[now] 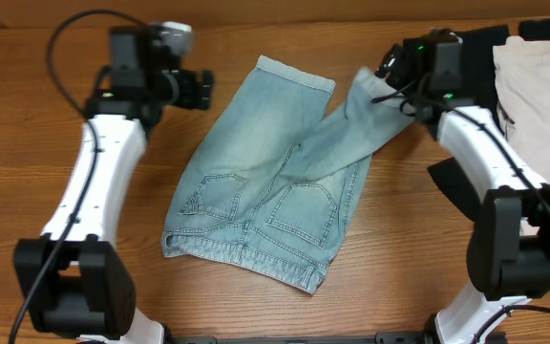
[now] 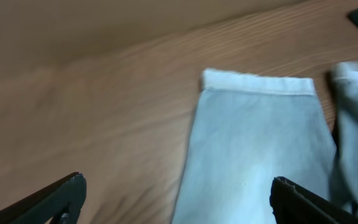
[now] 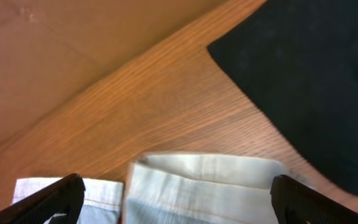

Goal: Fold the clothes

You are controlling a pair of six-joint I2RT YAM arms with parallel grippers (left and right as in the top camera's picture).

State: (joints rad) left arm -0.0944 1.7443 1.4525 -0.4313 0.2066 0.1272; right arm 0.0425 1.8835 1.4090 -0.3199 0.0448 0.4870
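Right claw (image 3: 178, 181) stands wide open on my feed, gripping nothing, with one pale hem of the denim shorts (image 1: 265, 182) lying between its fingers. Left claw (image 2: 178, 182) gapes too, empty, above bare table left of the shorts. I see the shorts pockets-up in the middle of the table (image 1: 46, 143).

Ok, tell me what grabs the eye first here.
Pale denim shorts sprawl pockets-up across the middle of the wooden table. One leg angles toward the right gripper, which is wide open over its hem. A cream garment and a black garment lie at the right edge.
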